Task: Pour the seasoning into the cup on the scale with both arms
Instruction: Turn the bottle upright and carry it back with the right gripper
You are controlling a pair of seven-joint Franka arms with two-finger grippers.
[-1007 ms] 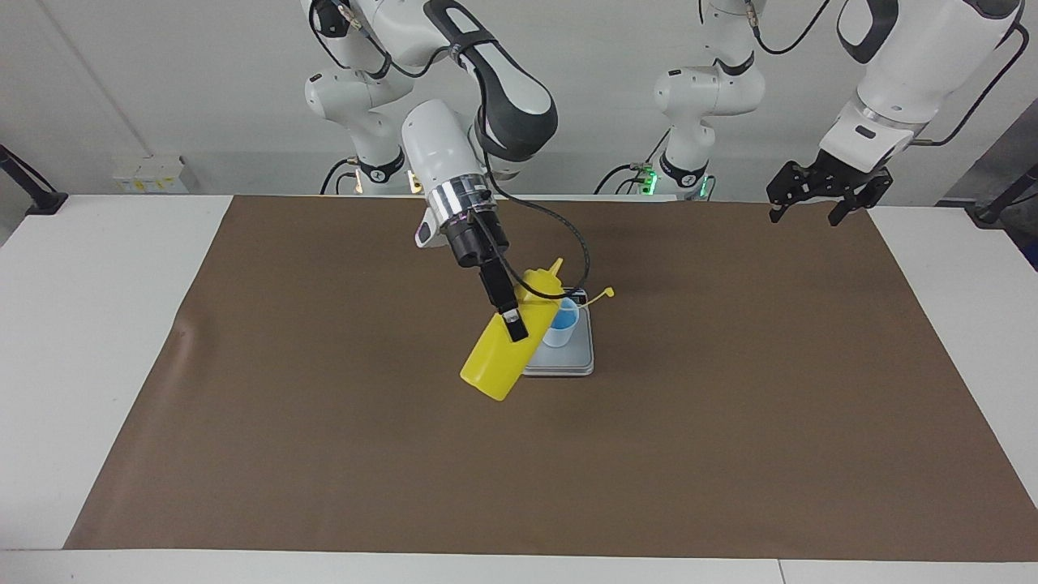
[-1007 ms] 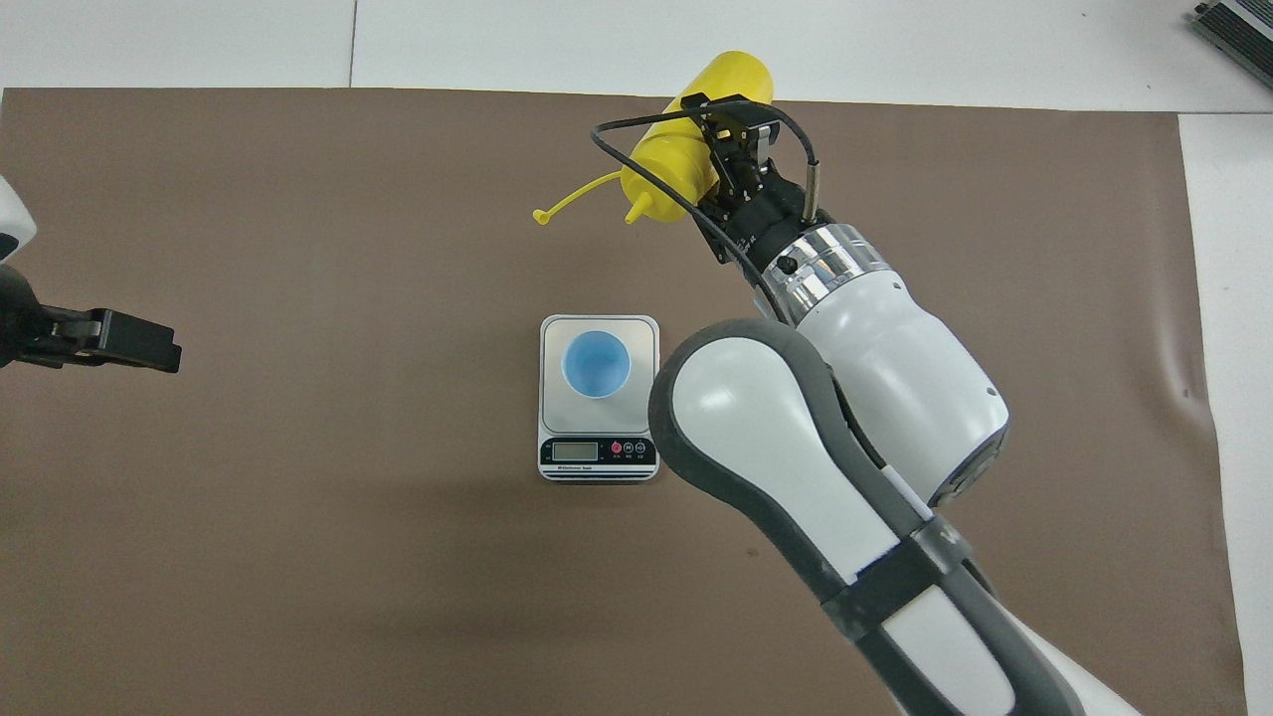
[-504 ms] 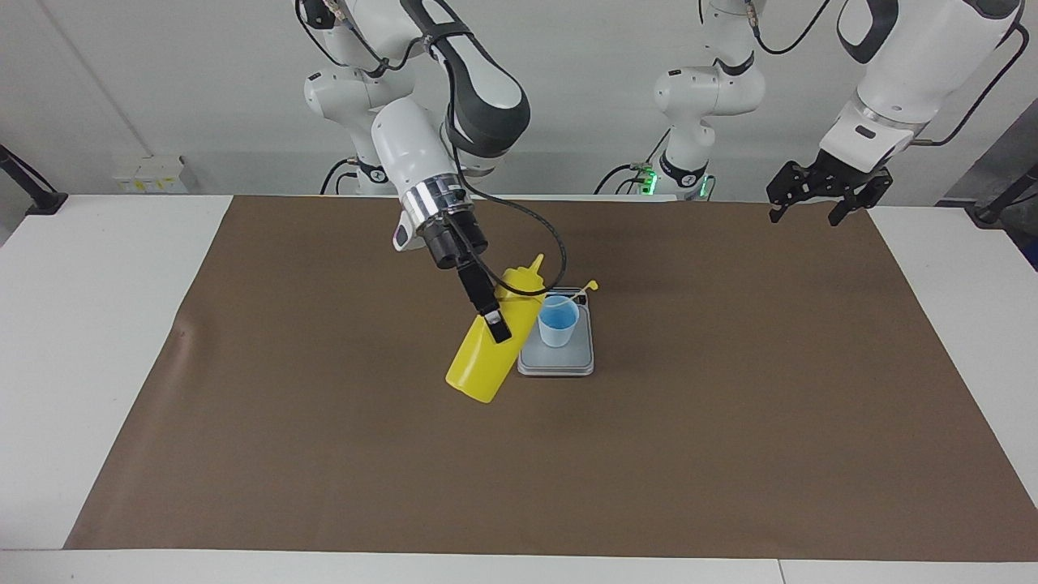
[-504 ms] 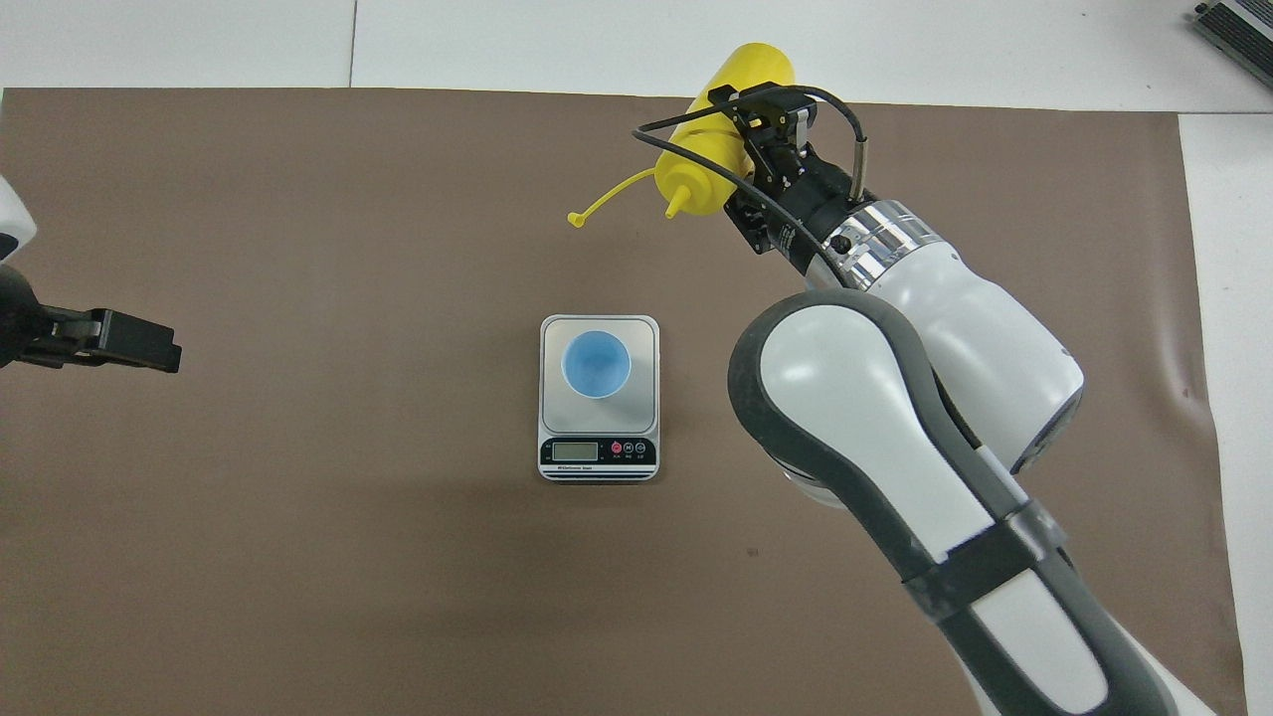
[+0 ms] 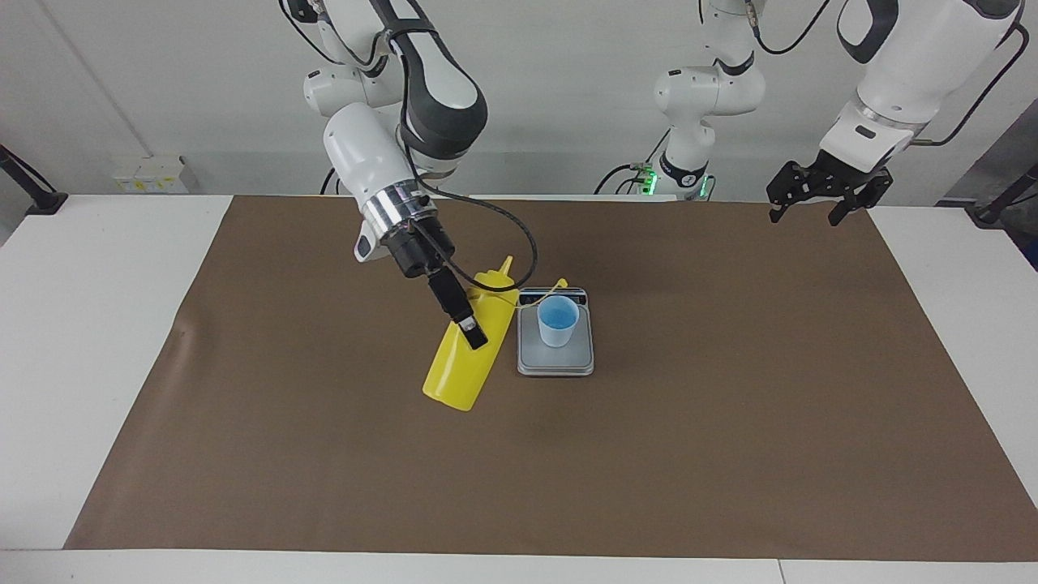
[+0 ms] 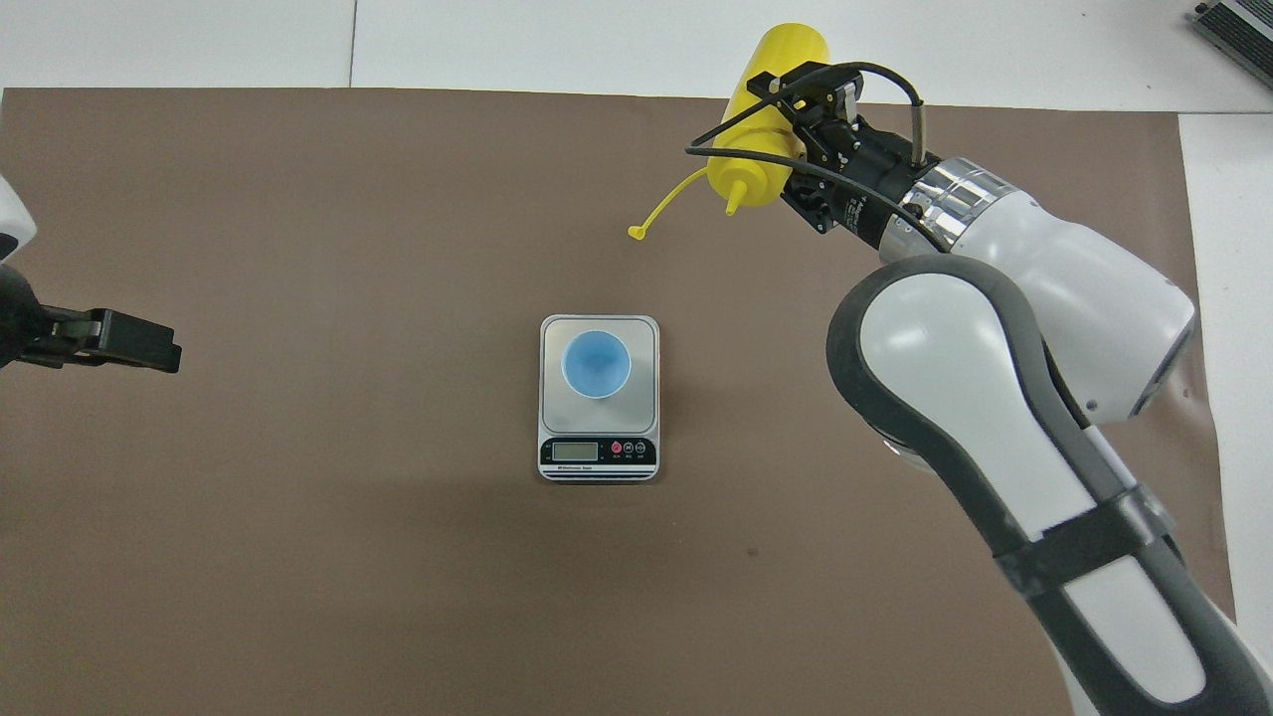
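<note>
My right gripper (image 5: 470,328) (image 6: 781,119) is shut on the seasoning, a yellow squeeze bottle (image 5: 454,373) (image 6: 786,55). It holds the bottle tilted in the air, nozzle uppermost, over the mat beside the scale toward the right arm's end. The bottle's small cap (image 5: 561,283) (image 6: 636,233) dangles on its thin tether. The light-blue cup (image 5: 558,320) (image 6: 596,363) stands upright on the silver-grey scale (image 5: 568,362) (image 6: 644,333) at mid-table. The nozzle is not over the cup. My left gripper (image 5: 811,212) (image 6: 139,343) hangs open and holds nothing above the mat near the left arm's end, where that arm waits.
A brown mat (image 5: 730,422) (image 6: 298,557) covers most of the white table (image 5: 97,284). The scale's dark display strip (image 6: 597,451) is at the end nearer to the robots. A grey device (image 6: 1238,22) lies at the table's corner farthest from the robots.
The right arm has carried the bottle sideways away from the cup, toward the right arm's end of the table. The left arm has not moved.
</note>
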